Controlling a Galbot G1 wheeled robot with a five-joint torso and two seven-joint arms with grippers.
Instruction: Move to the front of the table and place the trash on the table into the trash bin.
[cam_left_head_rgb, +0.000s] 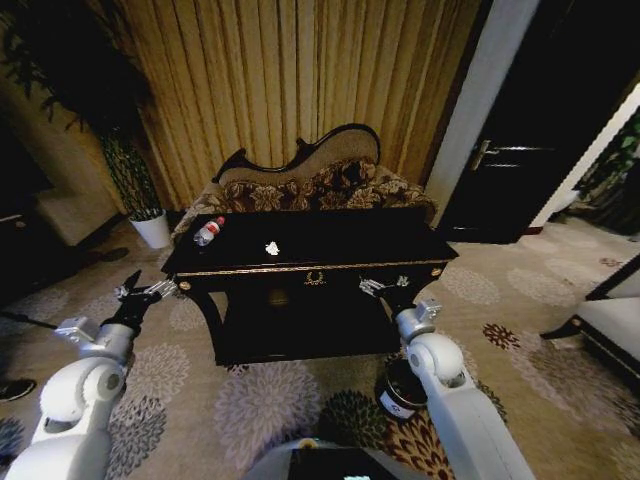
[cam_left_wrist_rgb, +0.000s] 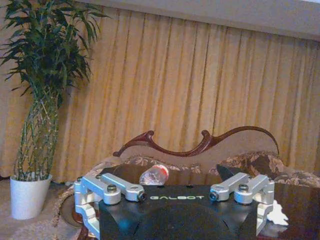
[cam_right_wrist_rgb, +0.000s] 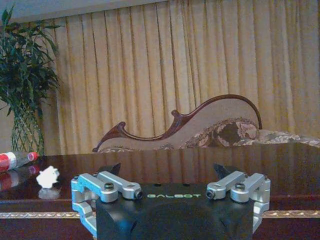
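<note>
The trash bin (cam_left_head_rgb: 403, 389) sits by the robot's base; both grippers, left (cam_left_head_rgb: 143, 291) and right (cam_left_head_rgb: 384, 286), spread wide, face the table (cam_left_head_rgb: 400, 240), so next calls for reaching the crumpled paper (cam_left_head_rgb: 272, 248).

bottle (cam_left_head_rgb: 208, 231) and paper scrap (cam_left_head_rgb: 272, 248) lie on black table (cam_left_head_rgb: 330, 245); bin (cam_left_head_rgb: 402, 388) beside it.

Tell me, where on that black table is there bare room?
The table's right half, from the paper scrap to the right edge, is bare. The only clutter is on its left: the bottle at the far-left corner and the scrap near the middle.
</note>
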